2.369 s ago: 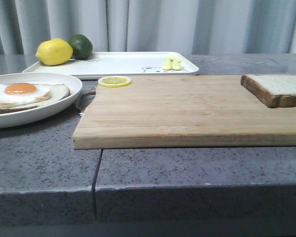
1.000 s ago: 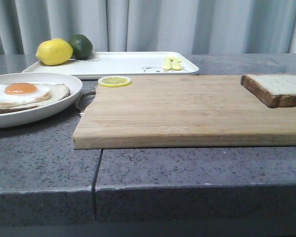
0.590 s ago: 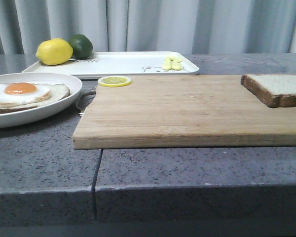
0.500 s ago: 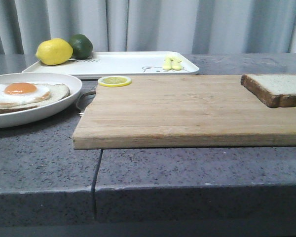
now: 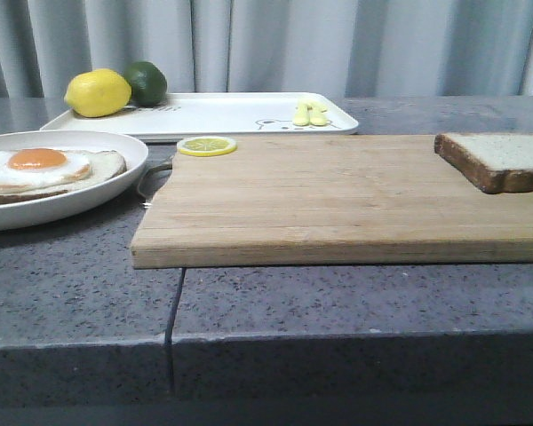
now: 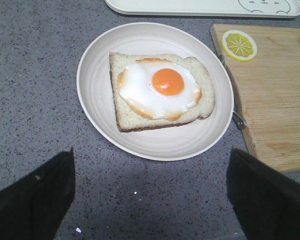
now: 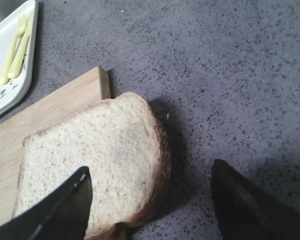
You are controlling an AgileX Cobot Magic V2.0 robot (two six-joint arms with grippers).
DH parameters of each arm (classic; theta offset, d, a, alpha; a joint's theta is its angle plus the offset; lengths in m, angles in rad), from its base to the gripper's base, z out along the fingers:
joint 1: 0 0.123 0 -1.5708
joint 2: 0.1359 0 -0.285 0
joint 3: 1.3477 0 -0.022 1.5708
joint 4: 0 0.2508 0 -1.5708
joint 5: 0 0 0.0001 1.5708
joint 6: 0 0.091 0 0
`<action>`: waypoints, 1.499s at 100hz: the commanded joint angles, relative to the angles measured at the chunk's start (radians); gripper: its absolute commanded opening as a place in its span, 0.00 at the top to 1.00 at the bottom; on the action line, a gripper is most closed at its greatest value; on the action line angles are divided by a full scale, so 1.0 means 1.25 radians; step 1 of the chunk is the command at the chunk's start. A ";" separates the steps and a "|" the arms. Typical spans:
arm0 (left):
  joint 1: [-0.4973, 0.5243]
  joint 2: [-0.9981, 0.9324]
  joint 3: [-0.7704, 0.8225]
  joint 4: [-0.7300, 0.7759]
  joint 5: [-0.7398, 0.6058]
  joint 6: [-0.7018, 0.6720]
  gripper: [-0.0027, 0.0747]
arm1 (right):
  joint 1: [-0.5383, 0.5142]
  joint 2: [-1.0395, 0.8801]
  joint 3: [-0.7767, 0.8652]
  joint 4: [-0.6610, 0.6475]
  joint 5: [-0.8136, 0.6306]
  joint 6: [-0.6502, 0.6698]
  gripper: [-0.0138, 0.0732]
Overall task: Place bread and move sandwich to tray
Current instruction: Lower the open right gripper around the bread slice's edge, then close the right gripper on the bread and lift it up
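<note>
The bread, a thick pale slice with a dark crust, lies on the right end of the wooden cutting board and overhangs its corner. My right gripper is open above that slice, one finger over the crumb and the other over the counter. The sandwich, bread topped with a fried egg, rests on a round white plate. Open and holding nothing, my left gripper hovers just short of the plate's near rim. The white tray sits at the back. Neither gripper shows in the front view.
A lemon and an avocado sit on the tray's left end, with yellow cutlery at its right end. A lemon slice lies on the board's back left corner. The grey stone counter has a front edge near the camera.
</note>
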State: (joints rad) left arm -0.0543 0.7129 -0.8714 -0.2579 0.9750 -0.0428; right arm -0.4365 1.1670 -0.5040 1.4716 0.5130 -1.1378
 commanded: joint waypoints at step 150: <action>0.003 0.002 -0.027 -0.019 -0.051 -0.001 0.22 | -0.005 0.196 -0.039 0.105 0.144 -0.085 0.46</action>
State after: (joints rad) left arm -0.0543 0.7129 -0.8714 -0.2579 0.9750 -0.0428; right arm -0.4365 1.4120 -0.5329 1.5958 0.6993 -1.2281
